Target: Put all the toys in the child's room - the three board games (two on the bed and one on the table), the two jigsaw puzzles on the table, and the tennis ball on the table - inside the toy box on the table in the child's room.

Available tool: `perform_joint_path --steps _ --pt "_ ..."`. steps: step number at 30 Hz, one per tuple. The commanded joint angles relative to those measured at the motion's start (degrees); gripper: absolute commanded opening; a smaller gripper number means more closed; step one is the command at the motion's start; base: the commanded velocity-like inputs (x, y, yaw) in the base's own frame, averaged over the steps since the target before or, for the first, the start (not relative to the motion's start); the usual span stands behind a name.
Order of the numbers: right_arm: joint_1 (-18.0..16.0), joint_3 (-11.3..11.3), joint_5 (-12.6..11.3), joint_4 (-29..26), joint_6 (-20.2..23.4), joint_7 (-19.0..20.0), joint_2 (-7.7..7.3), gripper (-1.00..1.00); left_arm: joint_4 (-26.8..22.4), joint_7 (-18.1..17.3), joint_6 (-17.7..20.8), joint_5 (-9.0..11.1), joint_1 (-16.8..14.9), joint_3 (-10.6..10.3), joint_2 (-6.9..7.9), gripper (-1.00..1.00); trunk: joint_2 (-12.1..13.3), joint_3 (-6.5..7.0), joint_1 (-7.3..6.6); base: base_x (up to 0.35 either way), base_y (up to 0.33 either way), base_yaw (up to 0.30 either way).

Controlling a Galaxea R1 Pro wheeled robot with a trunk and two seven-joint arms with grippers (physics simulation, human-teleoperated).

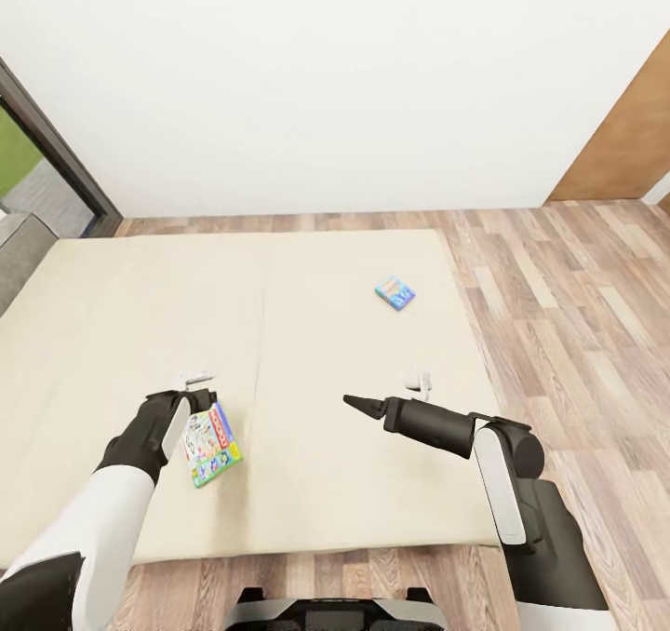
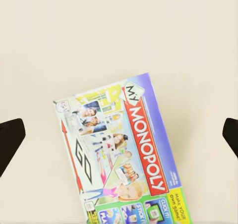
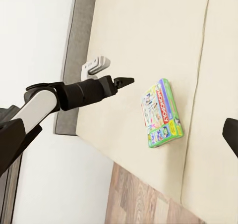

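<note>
While my left gripper (image 1: 197, 391) hangs spread wide over the Monopoly board game (image 1: 210, 445), nothing is held.
It lies on the bed (image 1: 112, 315), near left; my right gripper (image 1: 358, 402) reaches forward, its state unclear.

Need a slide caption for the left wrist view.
Open left gripper above the Monopoly box lying on the mattress.

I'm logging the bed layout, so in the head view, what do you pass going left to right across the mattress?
Left gripper → white board game with the green edge → right gripper. The small blue board game lies farther back on the mattress, at nearly the right gripper's position across, so it is left out.
</note>
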Motion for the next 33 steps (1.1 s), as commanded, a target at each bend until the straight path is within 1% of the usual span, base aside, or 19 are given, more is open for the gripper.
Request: perform_joint_path --steps 1,16,23,28,29,32,33 --pt "-0.04 -0.14 0.35 -0.02 0.27 0.45 0.06 1.0 0.1 0.0 0.23 0.08 -0.03 0.1 0.0 1.0 -0.1 -0.17 0.03 0.0 0.0 0.0" --pt "-0.04 -0.08 0.31 -0.01 0.28 0.55 0.06 1.0 0.4 -0.44 0.11 0.02 -0.09 0.22 0.1 1.0 -0.1 -1.59 0.03 0.0 0.0 0.0" --pt "-0.04 -0.13 0.37 -0.01 0.32 0.54 0.06 1.0 0.55 -0.45 0.66 0.04 -0.7 0.23 0.2 1.0 -0.1 -2.25 0.03 0.0 0.0 0.0" --pt "-0.04 -0.2 0.33 -0.01 0.35 0.56 -0.14 1.0 2.21 -0.43 1.64 -0.06 -3.58 0.21 0.39 1.0 -0.1 -2.72 0.03 0.0 0.0 0.0" --pt "-0.04 -0.18 0.32 -0.01 0.35 0.54 -0.37 1.0 3.64 -0.49 1.99 -0.05 -5.09 0.22 0.85 1.0 -0.1 -2.82 0.03 0.0 0.0 0.0" --pt "-0.04 -0.14 0.27 -0.01 0.36 0.53 -0.63 1.0 6.76 -0.55 2.31 -0.01 -7.65 0.3 2.33 1.0 -0.1 -3.1 0.03 0.0 0.0 0.0" --pt "-0.04 -0.13 0.25 -0.01 0.36 0.55 -0.73 1.0 9.12 -0.58 2.36 0.02 -9.27 0.43 3.44 1.0 -0.1 -3.19 0.03 0.0 0.0 0.0"
